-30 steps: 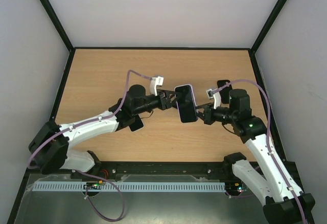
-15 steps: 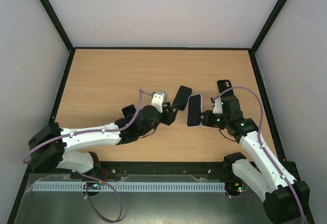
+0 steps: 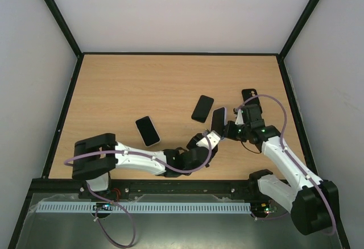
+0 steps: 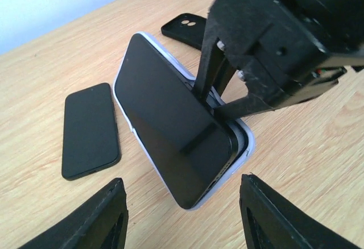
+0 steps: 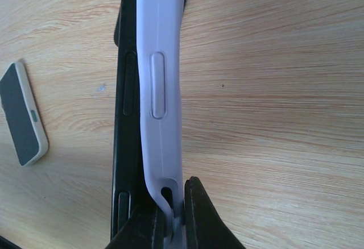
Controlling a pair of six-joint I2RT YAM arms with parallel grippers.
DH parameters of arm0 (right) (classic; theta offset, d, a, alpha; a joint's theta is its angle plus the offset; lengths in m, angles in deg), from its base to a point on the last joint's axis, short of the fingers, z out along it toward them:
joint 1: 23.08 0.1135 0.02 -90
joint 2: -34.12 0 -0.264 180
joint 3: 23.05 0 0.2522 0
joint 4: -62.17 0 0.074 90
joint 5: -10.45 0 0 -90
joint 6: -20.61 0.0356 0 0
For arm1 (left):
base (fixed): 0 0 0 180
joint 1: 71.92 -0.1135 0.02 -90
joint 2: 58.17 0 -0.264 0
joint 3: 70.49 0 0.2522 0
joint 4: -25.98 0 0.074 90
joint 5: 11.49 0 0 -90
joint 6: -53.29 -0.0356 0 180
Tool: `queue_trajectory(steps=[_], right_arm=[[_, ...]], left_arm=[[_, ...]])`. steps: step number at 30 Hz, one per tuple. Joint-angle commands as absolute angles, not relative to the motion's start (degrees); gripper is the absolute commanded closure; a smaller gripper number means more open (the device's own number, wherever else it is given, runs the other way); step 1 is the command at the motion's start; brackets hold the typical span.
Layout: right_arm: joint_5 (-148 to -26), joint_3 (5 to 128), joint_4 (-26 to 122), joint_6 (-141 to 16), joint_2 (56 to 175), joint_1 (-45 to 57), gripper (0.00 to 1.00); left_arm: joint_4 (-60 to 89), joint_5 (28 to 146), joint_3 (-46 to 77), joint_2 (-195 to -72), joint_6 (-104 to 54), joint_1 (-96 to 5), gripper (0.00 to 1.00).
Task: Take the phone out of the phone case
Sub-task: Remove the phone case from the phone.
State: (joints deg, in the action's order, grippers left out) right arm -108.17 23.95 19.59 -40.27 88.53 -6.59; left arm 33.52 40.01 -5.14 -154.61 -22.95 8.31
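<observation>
A black phone (image 4: 165,112) sits in a pale lilac case (image 4: 242,146), held tilted above the table. The phone's lower corner is lifted out of the case rim. My right gripper (image 5: 173,220) is shut on the case's edge (image 5: 162,90), with the phone's black side (image 5: 128,90) beside it. In the top view the cased phone (image 3: 218,121) is right of centre, with the right gripper (image 3: 226,128) just to the right of it. My left gripper (image 4: 182,220) is open and empty, just in front of the phone's lower end; in the top view it (image 3: 208,137) is below the phone.
A flat black phone-shaped slab (image 3: 202,108) lies on the table (image 3: 114,90) beside the cased phone. A white-cased phone (image 3: 148,131) lies further left. An empty black case (image 3: 248,95) lies behind the right arm. The left arm stretches low along the near edge.
The left gripper has moved away from the black slab, which still lies on the table. The left arm swung down toward the near edge. The right gripper lowered the cased phone.
</observation>
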Motion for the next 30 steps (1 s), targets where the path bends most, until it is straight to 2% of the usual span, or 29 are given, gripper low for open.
queue_trajectory(steps=[1, 14, 21, 30], right_arm=[[-107.01, 24.26, 23.95, -41.04, 90.47, -6.83, 0.98], [-105.15, 24.84, 24.31, -43.03, 100.34, -6.84, 0.98], [-103.5, 25.4, 24.53, -44.01, 105.64, -6.81, 0.98], [-104.25, 25.22, 24.77, -44.43, 106.85, -6.87, 0.98]], left_arm=[[35.23, 34.07, -2.83, -157.84, -29.99, 9.39, 0.46], [38.78, 34.26, -2.71, -163.45, -36.29, 9.09, 0.47], [40.5, 39.6, -2.13, -165.98, -35.84, 7.4, 0.5], [44.43, 41.2, -0.21, -170.49, -38.9, 6.07, 0.54]])
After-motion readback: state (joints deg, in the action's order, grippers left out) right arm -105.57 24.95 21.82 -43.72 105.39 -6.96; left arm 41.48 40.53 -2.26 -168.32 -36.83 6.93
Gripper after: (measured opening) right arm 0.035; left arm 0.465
